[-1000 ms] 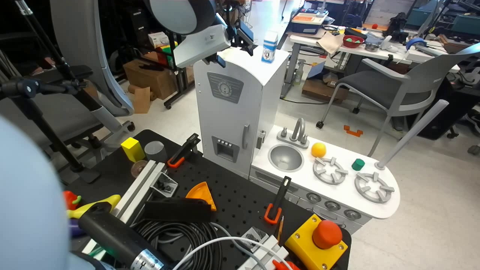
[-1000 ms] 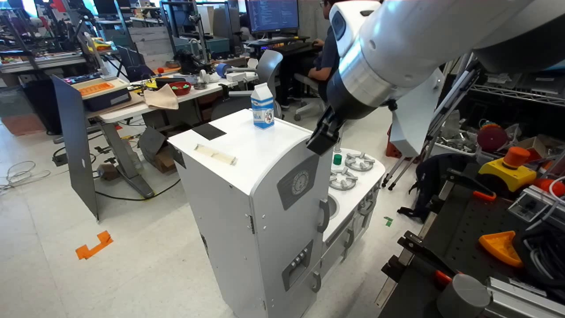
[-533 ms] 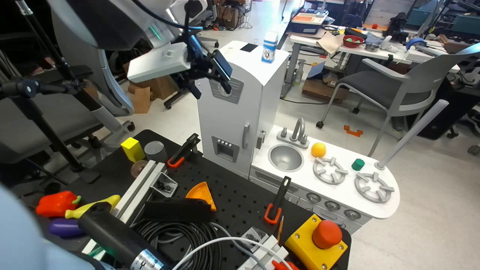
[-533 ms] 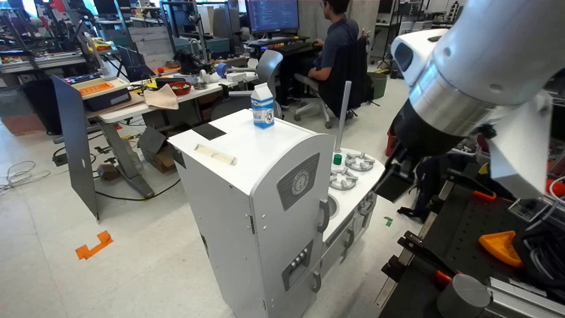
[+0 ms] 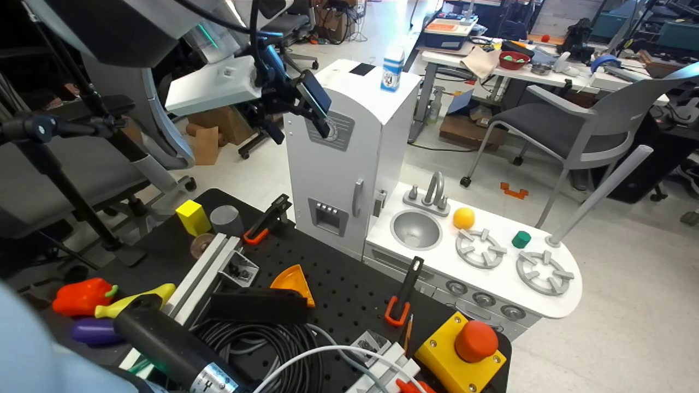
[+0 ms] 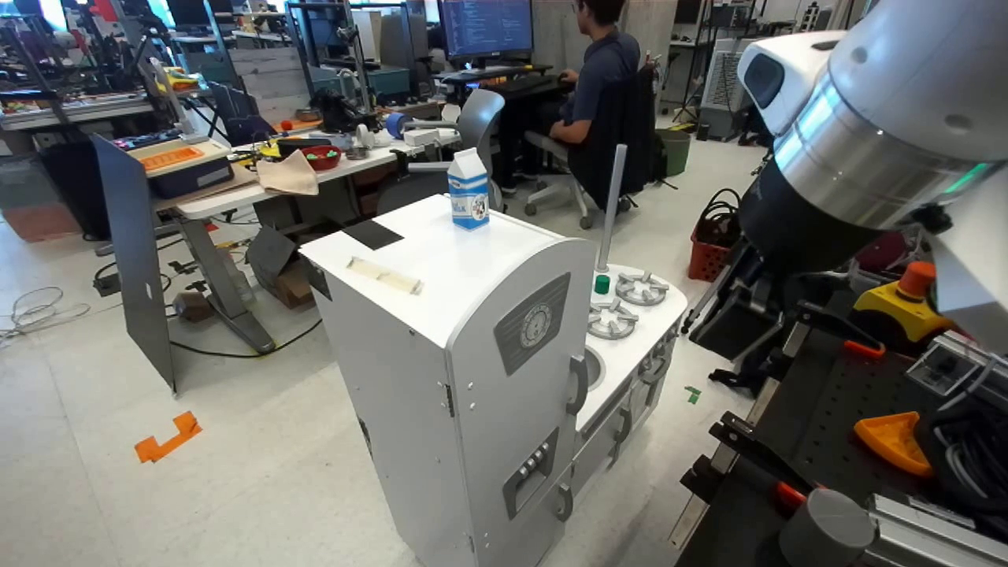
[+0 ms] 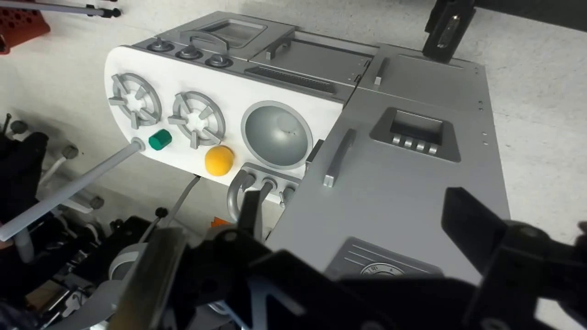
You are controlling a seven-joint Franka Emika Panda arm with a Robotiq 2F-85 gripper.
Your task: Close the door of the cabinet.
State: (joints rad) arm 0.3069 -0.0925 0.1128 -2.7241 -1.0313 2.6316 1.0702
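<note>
The door (image 5: 341, 174) is the tall flat pale front panel with a clock patch, a grey dispenser patch and a handle. It lies flush against the cabinet (image 5: 392, 158), and it also shows so in an exterior view (image 6: 492, 402) and the wrist view (image 7: 390, 201). The cabinet's white top shows in an exterior view (image 6: 441, 283). My gripper (image 5: 300, 134) is open and empty, apart from the door, in front of its upper part. In the wrist view the spread fingers (image 7: 354, 197) frame the door's upper half, and the gripper body hides part of the clock patch.
A milk carton (image 6: 469, 193) stands on the cabinet top. The sink counter (image 5: 377, 237) beside it holds an orange ball (image 5: 463, 218) and a green cylinder (image 5: 521, 239). A black pegboard cart (image 5: 338, 284) with clamps, tools and toy food stands in front of the cabinet.
My gripper has moved back from the cabinet's top front edge toward the cart, quickly at first, then a little more. The door looks unchanged.
</note>
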